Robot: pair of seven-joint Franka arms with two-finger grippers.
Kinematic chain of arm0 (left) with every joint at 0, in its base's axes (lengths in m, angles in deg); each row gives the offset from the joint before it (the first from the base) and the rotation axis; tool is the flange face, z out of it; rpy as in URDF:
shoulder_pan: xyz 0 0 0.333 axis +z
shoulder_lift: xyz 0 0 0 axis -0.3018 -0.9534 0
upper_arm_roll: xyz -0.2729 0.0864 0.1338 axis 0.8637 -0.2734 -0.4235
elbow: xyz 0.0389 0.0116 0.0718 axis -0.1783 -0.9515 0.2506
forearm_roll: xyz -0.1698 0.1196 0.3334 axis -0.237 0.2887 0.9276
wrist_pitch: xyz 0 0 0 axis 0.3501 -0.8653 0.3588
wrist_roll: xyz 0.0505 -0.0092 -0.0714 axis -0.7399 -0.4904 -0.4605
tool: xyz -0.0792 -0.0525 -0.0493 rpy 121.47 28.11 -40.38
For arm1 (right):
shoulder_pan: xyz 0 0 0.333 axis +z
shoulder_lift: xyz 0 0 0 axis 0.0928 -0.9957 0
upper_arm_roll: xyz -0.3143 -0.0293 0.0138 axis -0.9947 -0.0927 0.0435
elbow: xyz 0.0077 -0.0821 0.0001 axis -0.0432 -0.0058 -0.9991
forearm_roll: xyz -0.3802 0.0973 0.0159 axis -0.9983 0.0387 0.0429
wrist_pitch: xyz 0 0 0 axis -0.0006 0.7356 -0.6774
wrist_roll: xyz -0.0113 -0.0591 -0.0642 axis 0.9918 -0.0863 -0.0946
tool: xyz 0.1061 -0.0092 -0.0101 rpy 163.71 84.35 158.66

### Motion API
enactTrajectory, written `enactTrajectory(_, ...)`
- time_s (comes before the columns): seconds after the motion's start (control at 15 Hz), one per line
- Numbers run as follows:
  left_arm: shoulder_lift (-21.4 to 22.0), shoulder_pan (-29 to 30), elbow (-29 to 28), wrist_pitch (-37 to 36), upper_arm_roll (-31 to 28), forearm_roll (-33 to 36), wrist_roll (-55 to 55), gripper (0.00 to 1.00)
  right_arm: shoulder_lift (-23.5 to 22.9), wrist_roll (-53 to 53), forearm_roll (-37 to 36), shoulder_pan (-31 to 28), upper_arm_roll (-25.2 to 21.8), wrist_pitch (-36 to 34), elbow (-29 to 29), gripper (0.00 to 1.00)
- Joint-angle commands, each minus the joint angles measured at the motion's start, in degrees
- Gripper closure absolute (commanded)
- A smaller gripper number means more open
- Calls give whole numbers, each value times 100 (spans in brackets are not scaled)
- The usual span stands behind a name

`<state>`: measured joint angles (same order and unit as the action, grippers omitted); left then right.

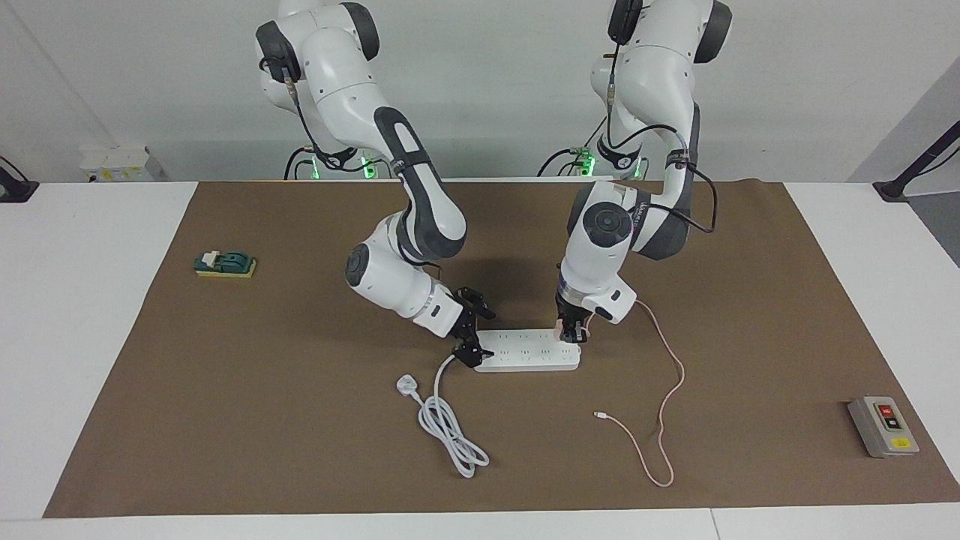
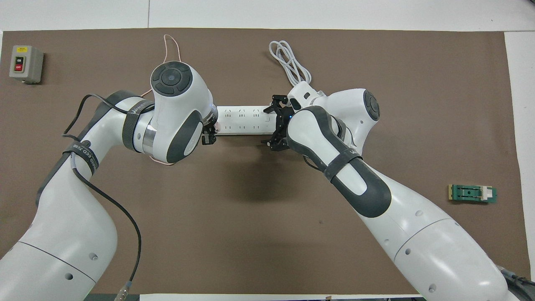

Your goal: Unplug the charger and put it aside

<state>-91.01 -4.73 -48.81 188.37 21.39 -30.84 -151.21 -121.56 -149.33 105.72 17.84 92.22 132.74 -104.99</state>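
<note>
Left gripper (image 1: 573, 332) clamped on small pale pink cube charger (image 1: 559, 327), seated at one end of long white plastic power strip (image 1: 527, 351); right gripper (image 1: 468, 346), jaws apart, at opp. end, prob. bracing it; next: pull straight up w/o lifting strip.

A robotics lab: brown mat (image 1: 225, 420) on white table (image 1: 75, 337), bare white walls.
</note>
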Motion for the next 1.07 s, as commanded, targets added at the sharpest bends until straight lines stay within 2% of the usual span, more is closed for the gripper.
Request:
enactTrajectory(0.0, 67, -21, -158, 2, -67, 38, -146, 100, -84, -34, -200, -23, 22, -134, 77, 0)
enactTrajectory(0.2, 67, -21, -158, -16, -67, 46, -146, 100, -189, 70, -437, -67, 31, 23, 375, 0)
enactTrajectory(1.0, 76, 58, -175, -51, -85, 55, -137, 100, -374, 123, -481, 56, 40, 367, 438, 0)
